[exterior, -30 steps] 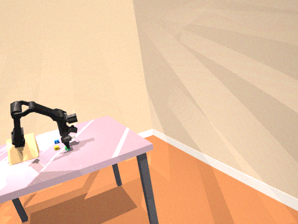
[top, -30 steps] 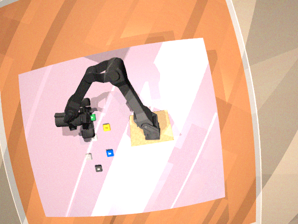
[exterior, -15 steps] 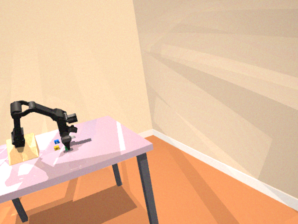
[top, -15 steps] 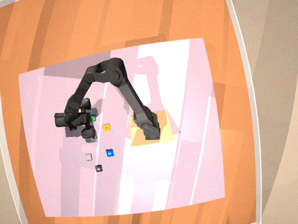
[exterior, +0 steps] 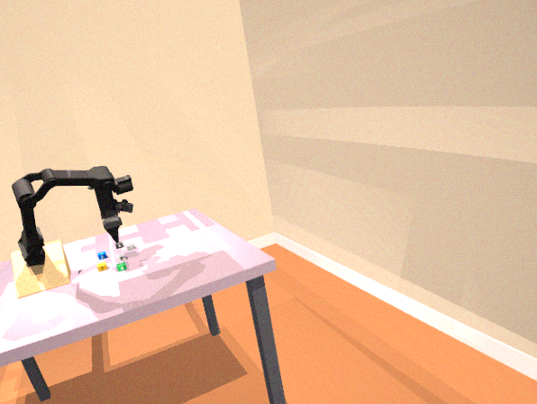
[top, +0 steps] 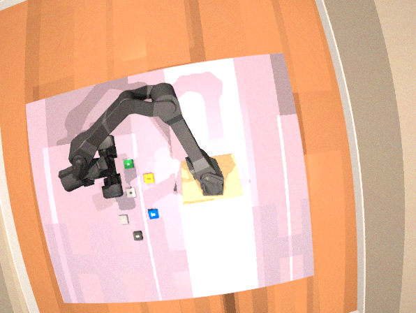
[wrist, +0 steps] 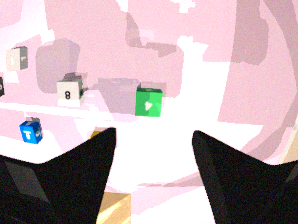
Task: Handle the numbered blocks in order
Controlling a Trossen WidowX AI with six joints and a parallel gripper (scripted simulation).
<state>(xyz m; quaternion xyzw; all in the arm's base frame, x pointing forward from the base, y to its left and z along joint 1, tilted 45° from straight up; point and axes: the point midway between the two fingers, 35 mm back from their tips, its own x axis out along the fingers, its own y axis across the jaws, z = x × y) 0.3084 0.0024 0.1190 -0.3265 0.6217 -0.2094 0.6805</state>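
My gripper [exterior: 118, 243] [wrist: 154, 135] is open and empty, raised above the table. A green block [top: 128, 163] [exterior: 122, 267] [wrist: 149, 102] showing 4 stands on the table, beyond the fingertips in the wrist view. A white block [top: 130, 192] [wrist: 69, 91] shows 8. A yellow block [top: 149, 178] [exterior: 102, 266] seems to show 2; the left finger mostly hides it in the wrist view. A blue block [top: 153, 214] [exterior: 102, 255] [wrist: 31, 132], a pale grey block [top: 123, 219] [exterior: 131, 247] [wrist: 17, 58] and a black block [top: 137, 235] have digits I cannot read surely.
The arm's base stands on a wooden board [top: 190, 194] [exterior: 61, 257] on the pink-white table [top: 279, 244] [exterior: 234, 252]. The arm arches over the table, with its wrist beside the green and white blocks in the top view. Shadows and bright patches cross the table.
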